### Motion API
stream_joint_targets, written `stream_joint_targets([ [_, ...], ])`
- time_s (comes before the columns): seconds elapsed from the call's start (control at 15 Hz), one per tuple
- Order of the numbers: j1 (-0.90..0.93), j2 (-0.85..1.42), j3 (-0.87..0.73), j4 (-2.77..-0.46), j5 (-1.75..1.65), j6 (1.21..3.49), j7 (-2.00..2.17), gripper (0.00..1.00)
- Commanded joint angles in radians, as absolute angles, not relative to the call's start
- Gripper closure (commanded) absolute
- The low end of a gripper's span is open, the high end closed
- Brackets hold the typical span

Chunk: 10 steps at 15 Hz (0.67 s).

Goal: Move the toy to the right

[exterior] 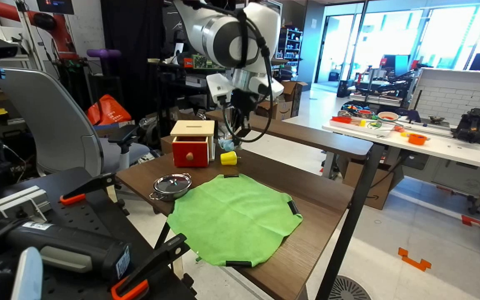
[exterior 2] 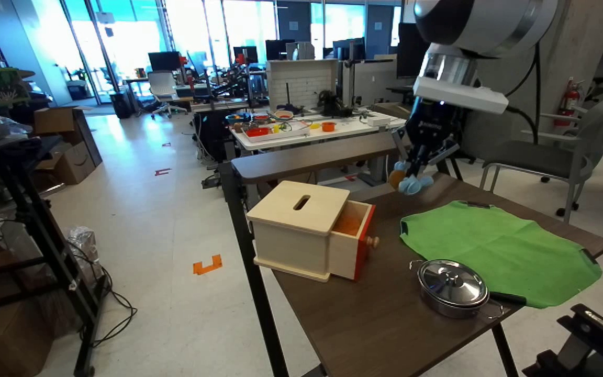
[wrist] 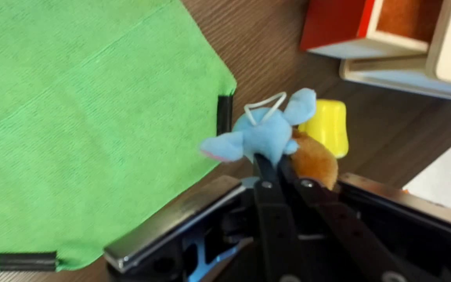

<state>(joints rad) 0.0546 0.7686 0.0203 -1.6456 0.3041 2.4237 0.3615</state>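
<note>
The toy is a light blue plush with big ears, a white string loop and a brown furry part. It shows in the wrist view (wrist: 264, 131) and in both exterior views (exterior: 226, 144) (exterior 2: 412, 185). My gripper (wrist: 274, 166) is shut on the blue body, with the brown part bulging out beside the fingers. The gripper also shows in both exterior views (exterior: 238, 132) (exterior 2: 414, 170). It points down and holds the toy above the brown table (exterior 2: 385, 314), beside the green cloth. The fingertips are partly hidden by the plush.
A green cloth (exterior: 236, 216) with black clips lies on the table. A wooden box (exterior 2: 296, 225) with a red-fronted drawer (exterior: 190, 152) pulled open stands near a yellow toy pepper (exterior: 228, 158). A lidded metal pot (exterior 2: 453, 288) sits beside the cloth. A raised shelf (exterior: 306, 135) runs along one table edge.
</note>
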Motion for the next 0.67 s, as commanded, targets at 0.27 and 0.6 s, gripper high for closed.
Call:
stream_joint_targets([
  [0.27, -0.044, 0.728, -0.1, -1.62, 0.305, 2.425, 0.457, 0.99],
  [0.6, -0.102, 0.798, -0.143, -1.552, 0.306, 2.428, 0.495, 0.99],
])
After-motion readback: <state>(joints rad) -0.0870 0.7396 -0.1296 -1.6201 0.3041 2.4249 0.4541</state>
